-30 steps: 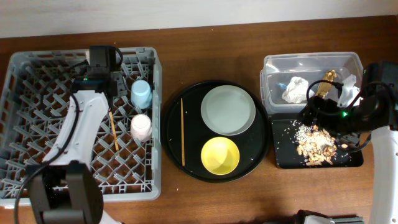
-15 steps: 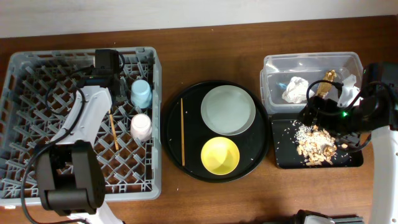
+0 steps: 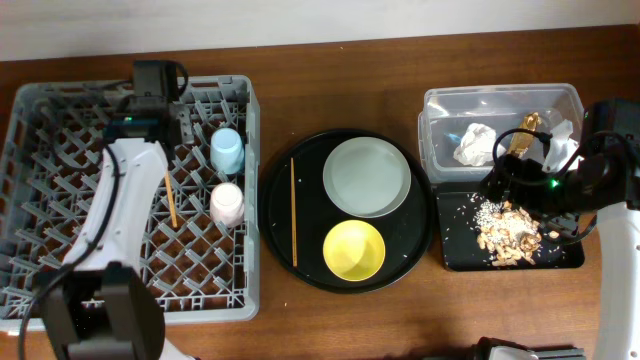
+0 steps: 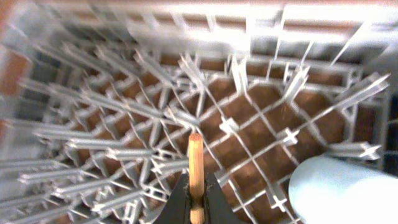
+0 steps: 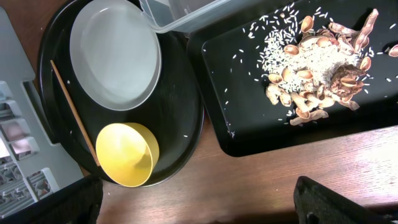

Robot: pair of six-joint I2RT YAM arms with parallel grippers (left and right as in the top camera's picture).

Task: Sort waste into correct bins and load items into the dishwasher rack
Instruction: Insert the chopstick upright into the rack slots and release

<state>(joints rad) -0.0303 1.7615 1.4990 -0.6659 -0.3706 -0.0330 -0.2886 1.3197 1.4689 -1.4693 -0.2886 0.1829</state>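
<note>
Pinching chopstick (image 4: 195,163) over rack (image 4: 261,124): left fingers (image 4: 179,206) closed tight | right fingers (image 5: 348,202) spread wide, holding nothing

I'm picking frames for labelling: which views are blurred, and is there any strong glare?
Left wrist: the dishwasher rack is smeared, worst toward the top and left, while the chopstick pinched in the left tool looks fairly crisp. Right wrist: sharp, with the food scraps clearly distinct. Overhead: sharp and evenly lit, no strong glare.
</note>
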